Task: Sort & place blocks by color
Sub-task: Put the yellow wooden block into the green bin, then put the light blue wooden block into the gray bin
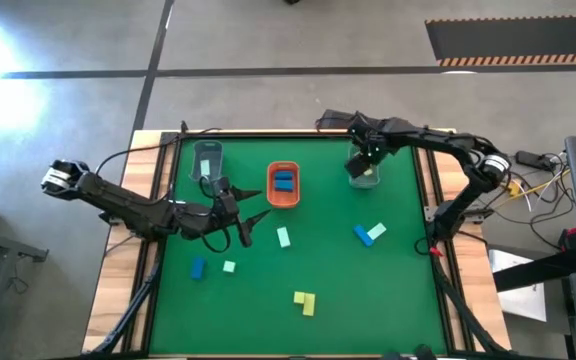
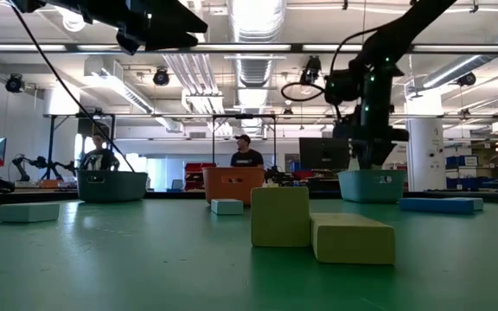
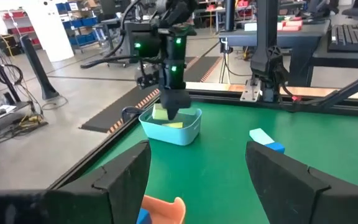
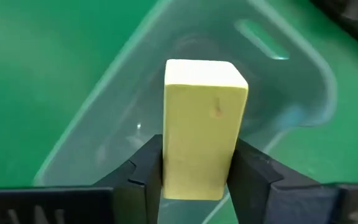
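The right hand, clamped on a yellow block's flat sides above the clear tray at centre frame, holds something seemingly light, rigid and smooth

Your green desk carries three trays at the far side: grey, orange and pale one. Loose on it lie two yellow blocks, three mint blocks and two blue blocks
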Controlling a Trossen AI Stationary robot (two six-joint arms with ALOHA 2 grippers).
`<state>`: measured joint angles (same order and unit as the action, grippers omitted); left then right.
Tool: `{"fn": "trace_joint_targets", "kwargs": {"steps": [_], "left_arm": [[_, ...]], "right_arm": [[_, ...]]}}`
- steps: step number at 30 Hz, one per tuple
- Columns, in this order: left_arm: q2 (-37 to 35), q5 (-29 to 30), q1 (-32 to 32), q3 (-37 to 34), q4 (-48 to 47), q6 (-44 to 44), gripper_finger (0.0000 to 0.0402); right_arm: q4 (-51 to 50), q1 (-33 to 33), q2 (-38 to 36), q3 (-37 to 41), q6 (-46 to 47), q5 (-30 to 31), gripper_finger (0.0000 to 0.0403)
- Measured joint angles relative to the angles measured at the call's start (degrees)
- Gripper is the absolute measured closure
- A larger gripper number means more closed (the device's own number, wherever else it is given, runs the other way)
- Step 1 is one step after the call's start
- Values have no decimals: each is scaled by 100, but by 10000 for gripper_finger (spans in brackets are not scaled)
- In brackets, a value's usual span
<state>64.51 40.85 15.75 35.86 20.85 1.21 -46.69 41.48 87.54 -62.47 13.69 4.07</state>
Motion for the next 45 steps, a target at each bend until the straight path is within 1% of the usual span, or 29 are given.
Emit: {"fn": "trace_joint_targets", "kwargs": {"steps": [1, 3, 7, 9, 12, 17, 21, 27, 32, 36, 43, 45], "left_arm": [[16, -1, 0, 0, 6, 3, 155], [40, 1, 0, 0, 9, 4, 155], [42, -1, 0, 0, 11, 17, 155], [44, -1, 0, 0, 3, 44, 155], [42, -1, 0, 0, -78, 255, 155], [44, -2, 0, -167, -87, 762, 155], [44, 1, 0, -395, -95, 1312, 155], [44, 3, 0, -669, -95, 2254, 155], [44, 7, -2, -856, -118, 2761, 155], [44, 10, -2, -887, -121, 2848, 155], [44, 16, -4, -887, -135, 2846, 155], [44, 183, -7, -881, -231, 2980, 155]], "right_arm": [[30, 25, 31, 0, 59, 68, 258], [36, 26, 63, -3, 134, 193, 216], [76, 15, -2, -29, 73, 191, 143], [78, 9, -107, -72, 83, 195, 120], [82, -47, -326, -100, 178, 200, 102], [247, -380, -868, -13, 303, 213, 104], [748, -915, -1312, 220, 382, 207, 117], [1921, -1828, -1890, 749, 370, 198, 134], [2916, -2436, -2156, 1227, 299, 195, 146], [3407, -2676, -2211, 1478, 236, 195, 155], [3566, -2737, -2163, 1593, 186, 202, 164], [3689, -2737, -2137, 1613, 1, 200, 166]]}}
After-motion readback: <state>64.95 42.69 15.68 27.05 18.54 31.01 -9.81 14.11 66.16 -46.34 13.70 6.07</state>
